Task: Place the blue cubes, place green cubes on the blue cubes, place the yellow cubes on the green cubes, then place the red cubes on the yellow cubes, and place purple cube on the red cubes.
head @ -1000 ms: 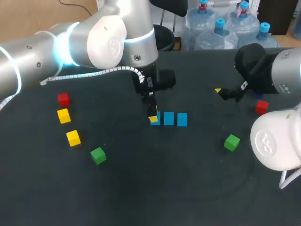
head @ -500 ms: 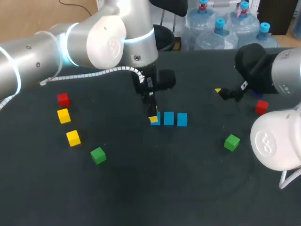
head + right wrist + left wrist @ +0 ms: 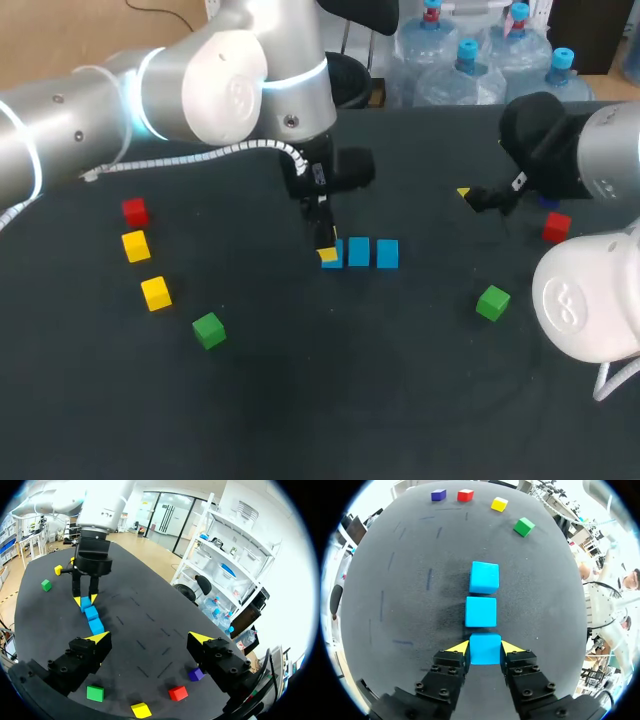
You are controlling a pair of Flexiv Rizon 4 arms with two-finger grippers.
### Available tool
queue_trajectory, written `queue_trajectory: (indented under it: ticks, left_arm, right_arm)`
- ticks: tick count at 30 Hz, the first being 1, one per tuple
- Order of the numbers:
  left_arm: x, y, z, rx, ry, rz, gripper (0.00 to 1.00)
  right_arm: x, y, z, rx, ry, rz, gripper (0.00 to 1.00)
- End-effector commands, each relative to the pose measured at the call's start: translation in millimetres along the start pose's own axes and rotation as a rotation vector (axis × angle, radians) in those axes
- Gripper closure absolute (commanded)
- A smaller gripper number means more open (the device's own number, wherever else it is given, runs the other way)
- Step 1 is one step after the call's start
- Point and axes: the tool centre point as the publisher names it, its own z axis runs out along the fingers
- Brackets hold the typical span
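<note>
Three blue cubes lie in a row mid-table. My left gripper (image 3: pixel 327 254) (image 3: pixel 485 647) is shut on the end blue cube (image 3: pixel 485 649) (image 3: pixel 333 256), which rests on the table in line with the middle blue cube (image 3: pixel 481 612) and the far blue cube (image 3: pixel 484 577). My right gripper (image 3: pixel 480 196) (image 3: pixel 150 639) hangs open and empty above the table's right side. Under and near it lie a green cube (image 3: pixel 95 693) (image 3: pixel 492 302), a yellow cube (image 3: pixel 141 710), a red cube (image 3: pixel 178 693) (image 3: pixel 556 227) and a purple cube (image 3: pixel 195 674).
At the table's left lie a red cube (image 3: pixel 135 211), two yellow cubes (image 3: pixel 135 245) (image 3: pixel 155 292) and a second green cube (image 3: pixel 208 329). My right arm's white joint (image 3: pixel 588 300) covers part of the right front of the table.
</note>
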Motion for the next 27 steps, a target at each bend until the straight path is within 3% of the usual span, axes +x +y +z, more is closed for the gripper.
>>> queue_trajectory:
  ticks: [1,27]
  left_arm:
    - [2.5,-2.1,1.2,-0.006,0.000,0.000,1.00]
    - [1.8,0.3,4.4,-0.007,-0.011,-0.008,1.00]
  right_arm:
    - [-0.3,-0.5,-1.0,-0.002,0.001,0.000,0.00]
    - [-0.3,-0.5,-1.0,-0.002,0.001,0.000,0.00]
